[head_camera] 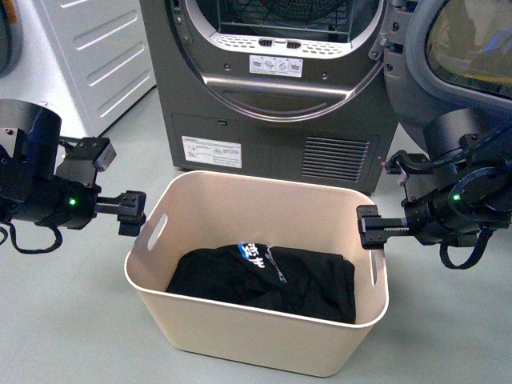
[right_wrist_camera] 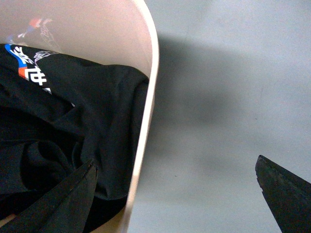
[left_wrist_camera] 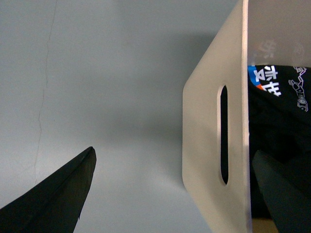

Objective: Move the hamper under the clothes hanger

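1. Front view: the dark grey dryer (head_camera: 272, 160) fills the far side, its door open. No clothes hanger shows in any view, so I cannot tell which way the load must travel.
2. The beige hamper (head_camera: 264, 336) stands on the floor (head_camera: 80, 320) just near of the dryer, between my two arms.
3. A black garment (head_camera: 264, 276) with a blue-and-white print lies in its bottom.
4. The left gripper (head_camera: 132, 212) is spread astride the left short wall. The right gripper (head_camera: 370, 226) is spread astride the right one. Neither pinches anything yet.
5. The slot handle (left_wrist_camera: 223, 136) sits between the left jaws.
6. Risks, as I judge them:
   - An inner jaw may nip the cloth along with the wall.
   - The thin, smooth wall may slip out of a pinch.
   - Uneven travel of my arms would twist or tip the tub, or knock it against the dryer.
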Controlling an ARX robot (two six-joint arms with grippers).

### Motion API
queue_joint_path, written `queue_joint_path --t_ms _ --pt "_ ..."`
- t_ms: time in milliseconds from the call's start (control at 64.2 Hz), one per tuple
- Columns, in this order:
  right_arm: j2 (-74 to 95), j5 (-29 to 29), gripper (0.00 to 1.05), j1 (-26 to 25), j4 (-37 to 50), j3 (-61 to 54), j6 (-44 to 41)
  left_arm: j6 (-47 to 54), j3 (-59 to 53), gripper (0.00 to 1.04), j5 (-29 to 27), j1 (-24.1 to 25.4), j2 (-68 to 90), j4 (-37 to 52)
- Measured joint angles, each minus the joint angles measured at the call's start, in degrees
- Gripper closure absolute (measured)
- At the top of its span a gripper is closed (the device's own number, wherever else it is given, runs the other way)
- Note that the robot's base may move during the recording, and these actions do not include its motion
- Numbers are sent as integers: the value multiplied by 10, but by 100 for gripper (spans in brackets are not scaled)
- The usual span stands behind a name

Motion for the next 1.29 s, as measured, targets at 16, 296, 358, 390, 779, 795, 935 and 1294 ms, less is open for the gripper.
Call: queue_joint_path --t_ms 16,296,358,390,779,795,935,1294 --pt "1 0 8 0 1 -1 1 -2 3 7 1 -1 2 2" --pt "5 -4 9 3 22 -26 19 -8 46 7 -7 -16 37 2" --pt "5 -2 10 5 22 -27 21 -9 55 7 -10 -19 46 -2" --pt "6 -1 10 6 22 -27 22 -10 58 7 -11 -21 49 -3" --pt "25 18 9 23 11 -9 31 -22 113 7 -37 -41 84 -20" --pt "26 19 9 23 10 -7 31 -23 116 7 -40 -42 87 -20" --pt "32 28 9 29 6 0 37 -29 136 7 -54 -52 101 -29" --pt "35 43 11 40 -4 17 46 -37 161 12 -77 -75 119 -44"
